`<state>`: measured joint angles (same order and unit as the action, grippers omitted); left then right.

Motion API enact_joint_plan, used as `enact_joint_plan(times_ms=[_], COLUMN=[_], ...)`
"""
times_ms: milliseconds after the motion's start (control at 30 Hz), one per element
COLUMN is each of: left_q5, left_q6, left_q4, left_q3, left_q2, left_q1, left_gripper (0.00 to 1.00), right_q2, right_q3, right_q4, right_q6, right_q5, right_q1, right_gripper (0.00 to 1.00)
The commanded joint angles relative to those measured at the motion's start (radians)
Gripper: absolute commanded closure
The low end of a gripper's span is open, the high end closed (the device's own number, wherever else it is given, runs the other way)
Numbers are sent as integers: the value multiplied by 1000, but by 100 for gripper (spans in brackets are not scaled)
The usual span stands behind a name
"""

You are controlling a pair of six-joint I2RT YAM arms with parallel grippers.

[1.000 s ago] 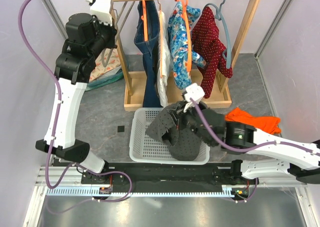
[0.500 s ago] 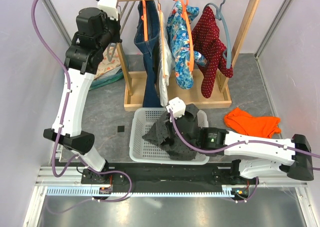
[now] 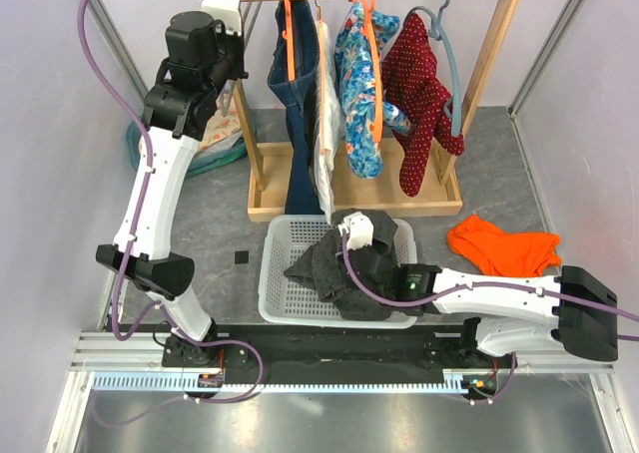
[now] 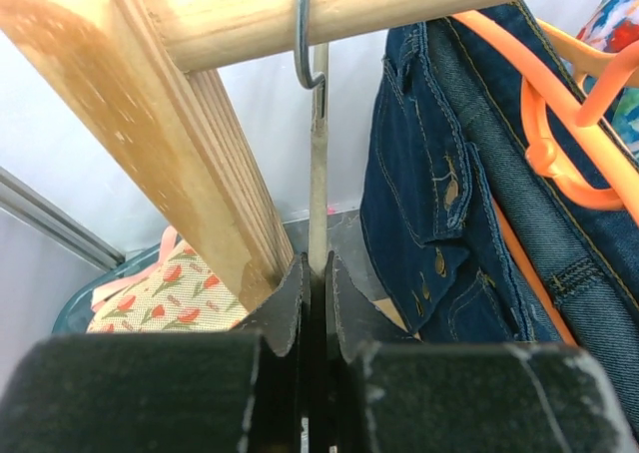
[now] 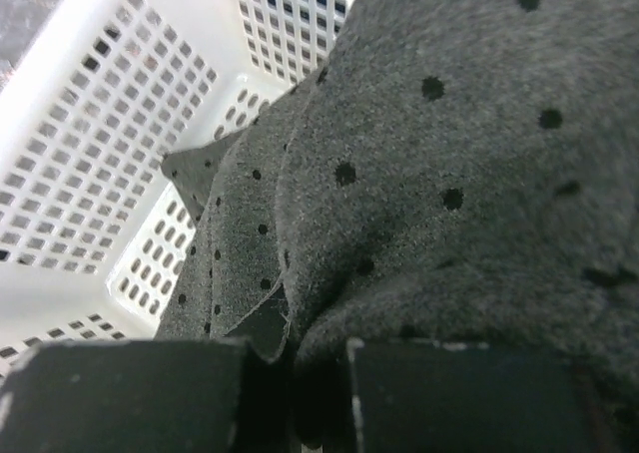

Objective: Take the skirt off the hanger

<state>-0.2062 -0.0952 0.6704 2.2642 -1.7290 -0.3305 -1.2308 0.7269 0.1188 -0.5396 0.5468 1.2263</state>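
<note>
- The left gripper (image 4: 318,268), jaws pressed together on the stem of a thin grey wire hanger (image 4: 318,154), works at the left end of the wooden rail (image 4: 399,4), the hook looped over the wood.
- The right gripper (image 5: 295,358), closed on a fold of the dark grey dotted garment (image 5: 449,174), hovers over the white plastic lattice basket (image 3: 283,295) near the table's near edge.
- The large dark navy pair of jeans (image 3: 297,114) hangs just right of the wire hanger, draped on a thin orange plastic hanger (image 3: 289,34); neither gripper touches it.
- The job looks nearly done, since the dotted garment is already off its hanger.
- To do this well, release the dotted cloth well inside the basket and lift the wire hook straight up so that it does not catch the denim.
- Count on the rail: four garments, two orange hangers plainly seen, one grey-blue hanger (image 3: 451,49) and one wire hanger.
- Count off the rail: one basket with the dotted garment, one floral cloth behind the rack and one orange cloth (image 3: 504,245) by the table's right edge.
</note>
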Motion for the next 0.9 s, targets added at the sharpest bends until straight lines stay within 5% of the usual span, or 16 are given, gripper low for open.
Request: enact_joint_plan(times_ms=[0, 67, 100, 233, 467, 600, 667, 867], left_q5=[-27, -19, -18, -1, 28, 28, 34, 34], left_q6=[-12, -15, -15, -12, -11, 0, 11, 11], left_q4=[-29, -29, -29, -28, -25, -25, -29, -34], left_q3=[0, -23, -44, -78, -91, -52, -31, 0], left_q2=[5, 32, 45, 104, 216, 246, 246, 172], left_q1=[4, 4, 5, 4, -39, -80, -105, -180], left_gripper=[91, 68, 43, 23, 22, 23, 24, 25], right_q2=[-7, -13, -18, -62, -107, -116, -104, 31], right_q3=[-32, -37, -35, -27, -37, -15, 24, 160], right_q4=[-56, -54, -53, -12, 38, 85, 140, 226], right_q6=[-49, -51, -51, -68, -117, -128, -126, -68], right_q5=[-24, -25, -25, -16, -18, 13, 41, 61], right_q1=[-2, -7, -10, -28, -36, -36, -34, -33], right_gripper=[100, 100, 100, 86, 44, 28, 5, 2])
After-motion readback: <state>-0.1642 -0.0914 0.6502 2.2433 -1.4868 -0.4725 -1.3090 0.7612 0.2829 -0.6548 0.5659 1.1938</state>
